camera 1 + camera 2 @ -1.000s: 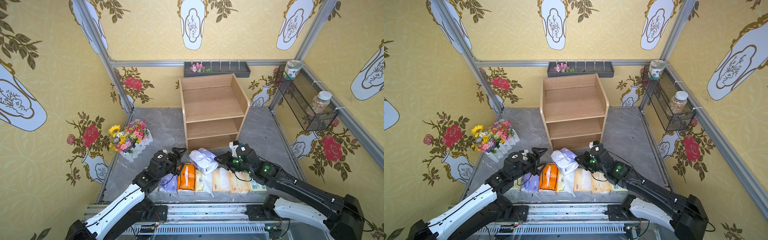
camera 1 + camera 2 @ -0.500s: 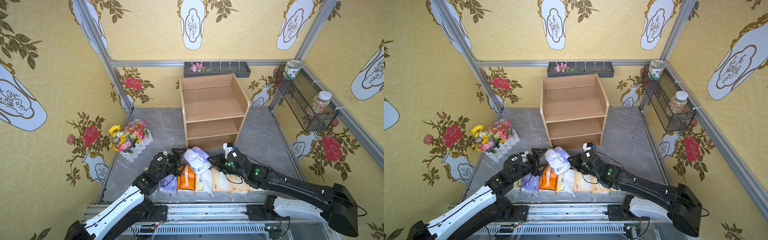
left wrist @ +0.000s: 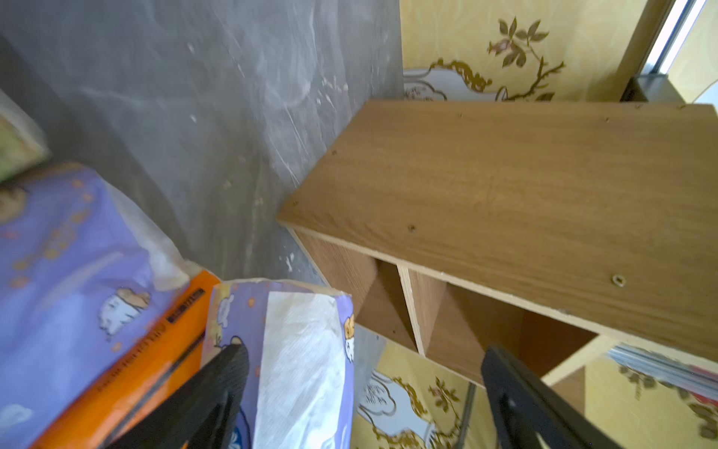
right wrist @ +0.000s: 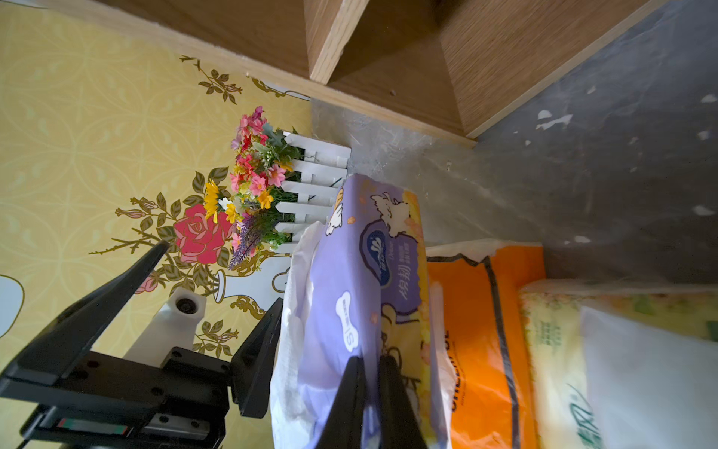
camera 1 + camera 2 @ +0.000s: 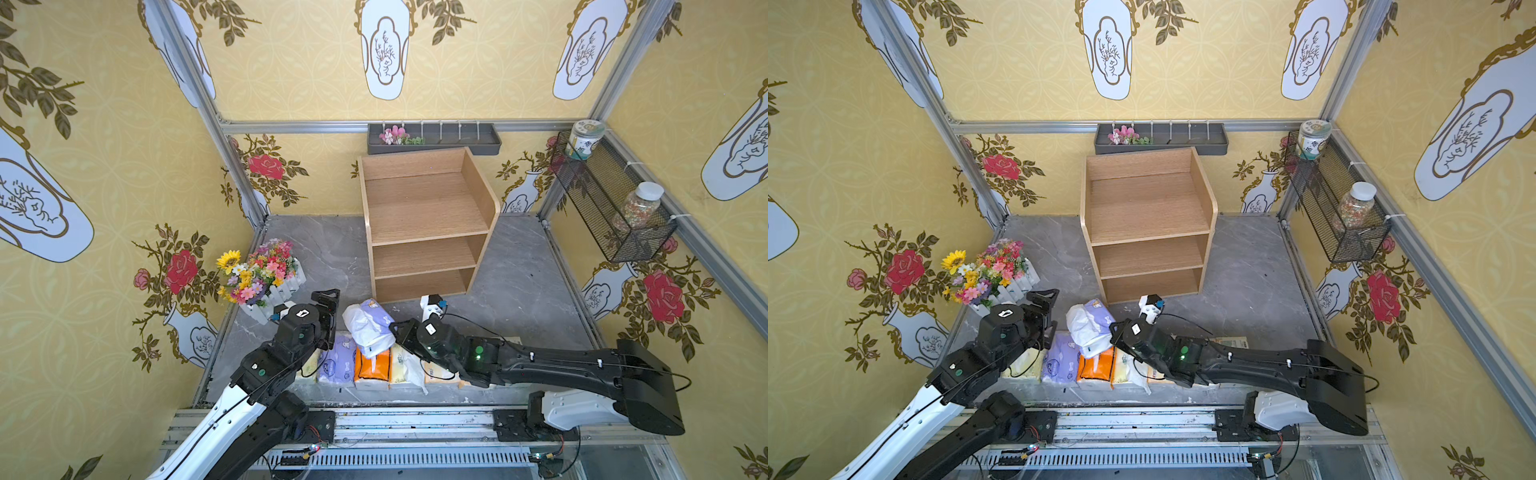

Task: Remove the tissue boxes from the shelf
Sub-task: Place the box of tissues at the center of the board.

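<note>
I count: shelf (image 5: pixel 424 208) x1, lavender pack (image 5: pixel 338 361) x2, orange pack (image 5: pixel 372 368) x1, pale pack (image 5: pixel 398 365) approx. x4 (some hidden). Right: wire basket (image 5: pixel 598 195) x1, jars (image 5: pixel 584 139) x2. Far: tray (image 5: pixel 457 143) x1. Left: planter (image 5: pixel 266 274) x1.

Shelf (image 5: pixel 428 208): light-brown woodgrain. In front of it: lavender pack (image 5: pixel 370 326), cartoon-animal print, white patch; orange pack (image 5: pixel 372 368), black lettering; pale-yellow pack (image 5: pixel 400 365), green print.
</note>
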You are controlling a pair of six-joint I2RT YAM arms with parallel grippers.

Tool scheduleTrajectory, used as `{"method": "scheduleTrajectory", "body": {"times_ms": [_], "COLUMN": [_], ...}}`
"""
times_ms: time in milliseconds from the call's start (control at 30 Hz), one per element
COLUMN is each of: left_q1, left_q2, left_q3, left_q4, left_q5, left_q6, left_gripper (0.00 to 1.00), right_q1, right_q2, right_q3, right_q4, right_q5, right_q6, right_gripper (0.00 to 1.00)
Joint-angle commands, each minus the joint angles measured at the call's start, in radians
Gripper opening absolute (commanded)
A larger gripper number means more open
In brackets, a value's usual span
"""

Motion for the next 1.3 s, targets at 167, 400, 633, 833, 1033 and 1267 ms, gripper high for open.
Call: {"method": "scheduleTrajectory", "body": {"times_ms": [167,400,633,833,1033,1267], "left_q1": [0.020,0.020,0.021,0.020,0.021,0.021], "left_q2": [-0.024,-0.068,-0.103,-0.095,-0.081,-0.074], "left_q3": [0.113,0.105,0.074,0.067,0.069,0.077], "left_q4": [-0.268,-0.316,-0.313,-0.308,-0.290,-0.298], "left_q5": [-0.221,-0.223,-0.205,-0.191,-0.192,-0.204], "left_q6": [0.094,0.070,0.052,0.046,0.052,0.062], "left_gripper": [1.00,1.00,1.00,1.00,1.00,1.00], "right_q1": [0.096,0.062,0.035,0.002,-0.011,0.019], "right_q2": [0.302,0.491,0.619,0.712,0.770,0.724], "right_q3": [0.181,0.308,0.461,0.565,0.650,0.736], "right_q4": [0.313,0.341,0.126,-0.005,-0.110,-0.356], "right_q5": [0.330,0.417,0.457,0.441,0.387,0.419], "right_q6": [-0.031,-0.027,0.019,0.041,0.037,0.033], "right_gripper": [0.00,0.00,0.00,0.00,0.17,0.67]}}
